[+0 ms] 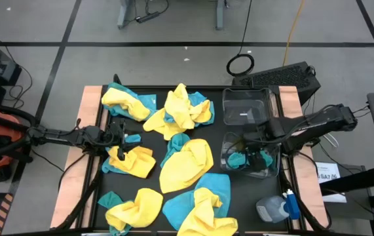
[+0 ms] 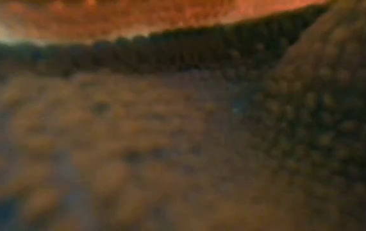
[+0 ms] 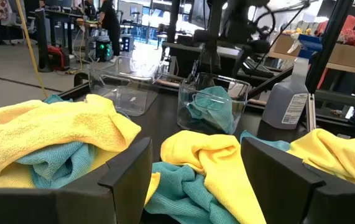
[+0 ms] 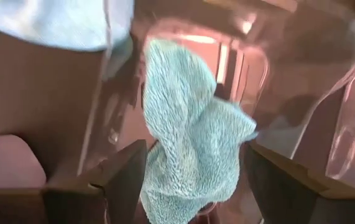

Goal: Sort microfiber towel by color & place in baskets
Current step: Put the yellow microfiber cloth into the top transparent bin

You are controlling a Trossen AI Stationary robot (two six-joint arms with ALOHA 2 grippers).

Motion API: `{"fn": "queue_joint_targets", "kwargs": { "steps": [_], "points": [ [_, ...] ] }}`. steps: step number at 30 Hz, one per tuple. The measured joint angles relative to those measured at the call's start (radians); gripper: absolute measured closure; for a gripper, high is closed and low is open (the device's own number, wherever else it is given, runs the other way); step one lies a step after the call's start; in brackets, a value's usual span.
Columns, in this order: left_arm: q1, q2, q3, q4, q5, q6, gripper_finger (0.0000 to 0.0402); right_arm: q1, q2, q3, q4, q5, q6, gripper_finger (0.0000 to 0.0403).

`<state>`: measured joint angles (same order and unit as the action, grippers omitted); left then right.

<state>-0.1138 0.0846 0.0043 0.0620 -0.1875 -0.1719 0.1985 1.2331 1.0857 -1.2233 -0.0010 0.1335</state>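
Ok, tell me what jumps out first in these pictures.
A jumble of yellow towels and teal towels covers the dark table. On its right side, the right hand hangs, open, over the nearer bin, where a teal cloth lies; the farther bin holds no cloth.

Both arms are dark, near-black, built of slim tubular links joined by chunkier rounded joints. The left gripper (image 3: 193,177) carries two broad, flat, matte-black fingers (image 3: 127,171) with squared, angular edges. The right gripper (image 4: 193,180) has the same blocky dark fingers (image 4: 124,174), their faces smooth and unmarked.
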Motion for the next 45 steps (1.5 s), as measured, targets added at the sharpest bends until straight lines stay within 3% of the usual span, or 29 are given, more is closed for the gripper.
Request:
{"fn": "queue_joint_targets", "kwargs": {
  "steps": [16, 25, 45],
  "points": [
    [0.000, 0.000, 0.000, 0.000, 0.000, 0.000, 0.0151, 0.013, 0.000, 0.085, 0.125, -0.005, -0.097, 0.0144],
    [0.000, 0.000, 0.000, 0.000, 0.000, 0.000, 0.0151, 0.069, 0.000, 0.085, 0.261, -0.059, -0.120, 0.0144],
    [0.000, 0.000, 0.000, 0.014, -0.024, -0.006, 0.0151, 0.247, 0.052, 0.085, 0.585, -0.072, -0.200, 0.0145]
  ]
}}
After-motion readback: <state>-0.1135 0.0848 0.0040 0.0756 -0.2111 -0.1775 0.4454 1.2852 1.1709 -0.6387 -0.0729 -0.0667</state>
